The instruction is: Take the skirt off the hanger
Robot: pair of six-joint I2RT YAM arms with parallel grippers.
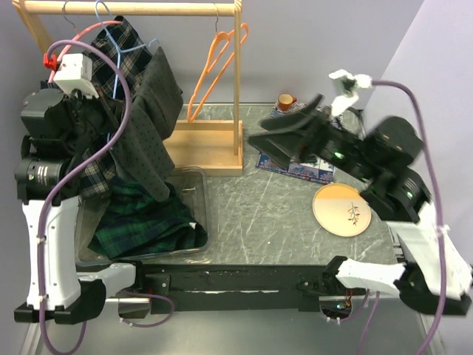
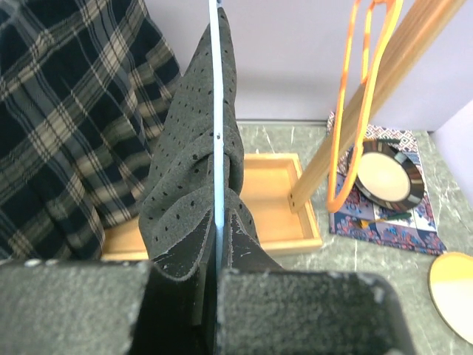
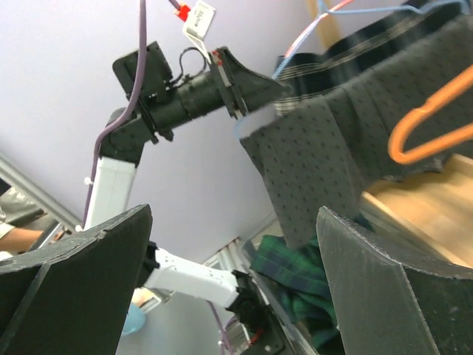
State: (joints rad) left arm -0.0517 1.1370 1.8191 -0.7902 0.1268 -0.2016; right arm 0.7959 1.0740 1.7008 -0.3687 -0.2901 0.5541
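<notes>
A grey dotted skirt [image 1: 154, 122] hangs folded over a light blue hanger [image 2: 216, 111] at the left of the wooden rack. My left gripper [image 2: 216, 275] is shut on the hanger's lower bar, with grey cloth on both sides of the jaws. In the top view the left gripper [image 1: 107, 118] sits against the skirt, partly hidden by it. My right gripper [image 1: 284, 137] is open and empty, up in the air to the right of the rack and apart from the skirt. The right wrist view shows its gripper [image 3: 236, 285] facing the grey skirt [image 3: 310, 170].
A navy plaid skirt [image 1: 122, 52] hangs behind the grey one. A green plaid garment [image 1: 148, 218] lies in a clear bin [image 1: 199, 185]. An orange hanger [image 1: 214, 66] hangs on the rack [image 1: 238, 81]. A yellow plate [image 1: 344, 211], patterned mat [image 1: 295, 166] and cup [image 1: 286, 101] lie right.
</notes>
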